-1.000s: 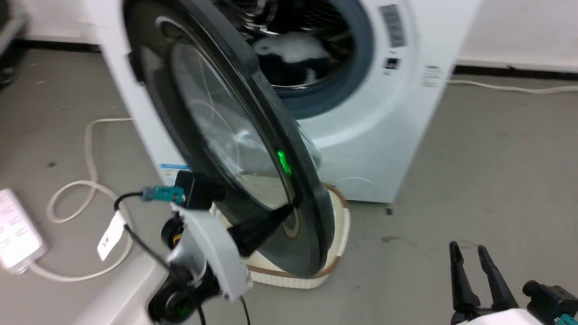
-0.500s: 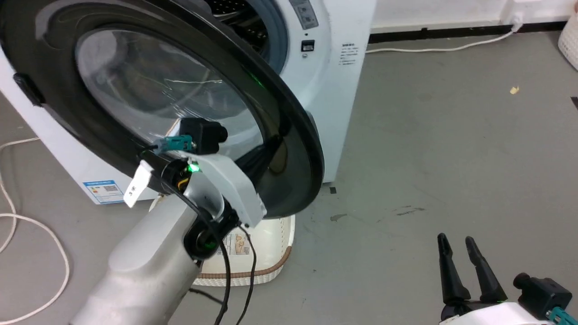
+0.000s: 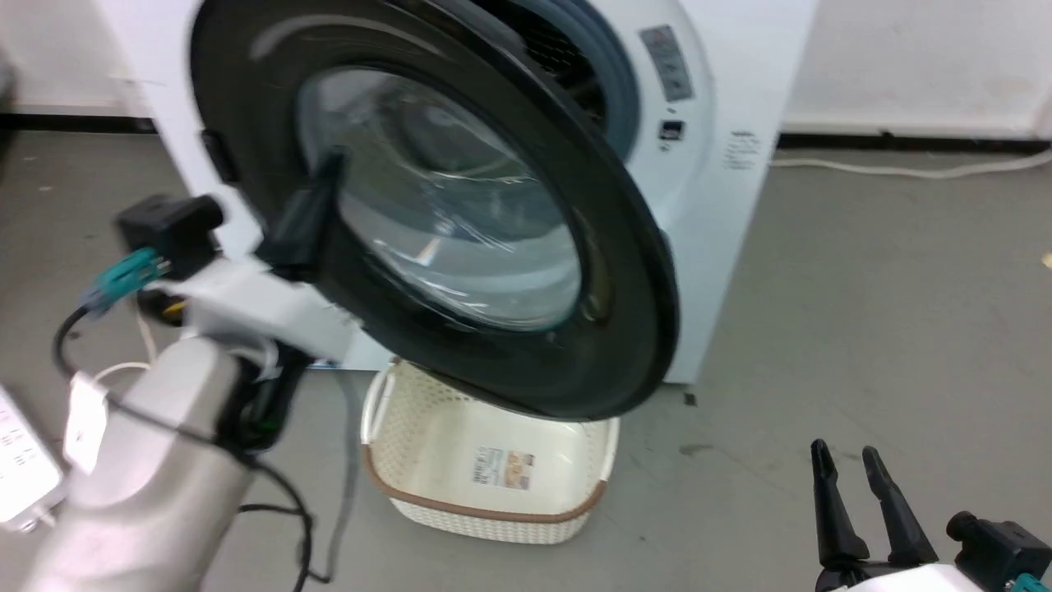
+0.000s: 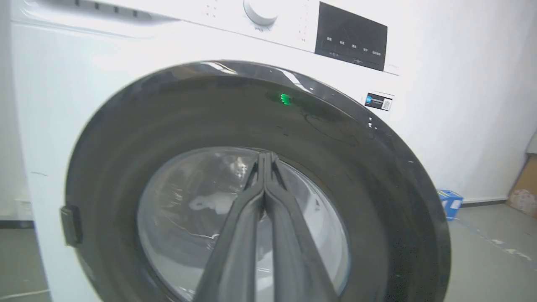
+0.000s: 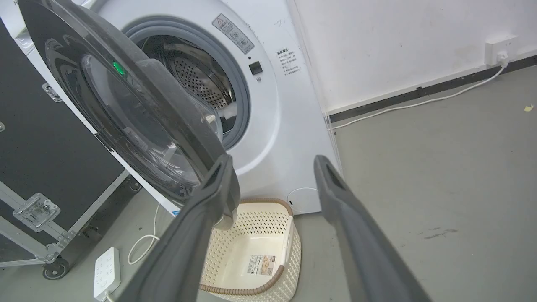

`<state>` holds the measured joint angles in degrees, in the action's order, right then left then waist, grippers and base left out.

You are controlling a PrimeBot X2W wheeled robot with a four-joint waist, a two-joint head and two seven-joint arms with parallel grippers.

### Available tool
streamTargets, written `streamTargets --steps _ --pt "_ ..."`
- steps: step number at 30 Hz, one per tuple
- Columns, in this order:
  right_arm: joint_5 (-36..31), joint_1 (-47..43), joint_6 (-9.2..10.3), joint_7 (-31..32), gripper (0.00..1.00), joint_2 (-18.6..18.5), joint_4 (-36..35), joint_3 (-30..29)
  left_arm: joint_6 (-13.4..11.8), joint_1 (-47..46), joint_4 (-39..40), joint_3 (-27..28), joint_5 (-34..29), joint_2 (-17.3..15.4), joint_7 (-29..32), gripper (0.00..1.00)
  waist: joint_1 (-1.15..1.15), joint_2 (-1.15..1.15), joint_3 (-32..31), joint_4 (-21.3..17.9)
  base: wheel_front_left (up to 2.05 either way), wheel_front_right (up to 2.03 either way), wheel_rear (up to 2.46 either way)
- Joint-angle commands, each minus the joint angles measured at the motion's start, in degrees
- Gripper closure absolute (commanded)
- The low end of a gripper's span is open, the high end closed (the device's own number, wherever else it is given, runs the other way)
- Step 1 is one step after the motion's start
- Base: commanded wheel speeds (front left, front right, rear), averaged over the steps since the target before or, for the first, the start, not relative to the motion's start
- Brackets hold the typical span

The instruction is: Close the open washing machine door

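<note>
The washing machine (image 3: 740, 164) stands white ahead of me, its steel drum (image 5: 197, 79) showing through the round mouth. The washing machine door (image 3: 608, 271) hangs partly open, black rim and bulging glass facing me. My left gripper (image 3: 331, 164) is shut with nothing held, its fingertips clear of the door in front of the left part of the glass. In the left wrist view the same left gripper (image 4: 264, 157) points up the middle of the door (image 4: 335, 147). My right gripper (image 3: 855, 469) is open low at the right, apart from the door; it shows as (image 5: 272, 161).
A cream perforated basket (image 3: 493, 510) sits on the floor under the door's lower edge. A white power strip (image 5: 107, 268) and cables lie at the left. A black flight case (image 5: 42, 147) stands beside the machine. Bare grey floor lies to the right.
The head camera has shifted. The door has swung from nearly edge-on toward the machine's front. My left gripper went from the door's lower rim to the left of the glass. The right gripper stays put.
</note>
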<state>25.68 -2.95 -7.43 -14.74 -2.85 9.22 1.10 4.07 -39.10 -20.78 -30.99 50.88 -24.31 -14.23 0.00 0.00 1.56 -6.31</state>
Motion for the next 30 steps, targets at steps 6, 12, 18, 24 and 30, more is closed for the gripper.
streamTargets --steps 6,12,18,24,30 --pt "-1.4 -0.3 -0.06 -0.3 0.00 0.0 -1.0 -0.7 -7.7 12.2 9.3 10.3 -12.8 -4.1 -0.7 1.00 0.00 0.00 -2.9 4.6 0.00 0.00 0.00" --pt "-2.9 -1.2 -0.06 -0.3 0.00 0.0 -1.8 -2.5 -9.1 24.4 12.6 16.1 -16.5 -3.0 -0.8 1.00 0.00 0.00 -4.0 5.6 0.00 0.00 0.00" --pt "-3.4 -2.0 -0.06 -0.3 0.00 0.0 -1.8 -2.5 -8.2 31.4 10.1 15.5 -14.3 -0.9 0.0 1.00 0.00 0.00 -4.8 5.2 0.00 0.00 0.00" --pt "-3.4 -2.9 -0.06 -0.3 0.00 0.0 -1.6 -2.2 -5.9 34.2 7.5 13.9 -11.8 0.9 0.5 1.00 0.00 0.00 -5.1 4.5 0.00 0.00 0.00" --pt "-3.9 -3.6 -0.06 -0.3 0.00 0.0 -0.9 -1.4 -5.4 34.7 7.1 13.7 -10.7 1.8 0.6 0.00 0.00 0.00 -5.1 4.5 0.00 0.00 0.00"
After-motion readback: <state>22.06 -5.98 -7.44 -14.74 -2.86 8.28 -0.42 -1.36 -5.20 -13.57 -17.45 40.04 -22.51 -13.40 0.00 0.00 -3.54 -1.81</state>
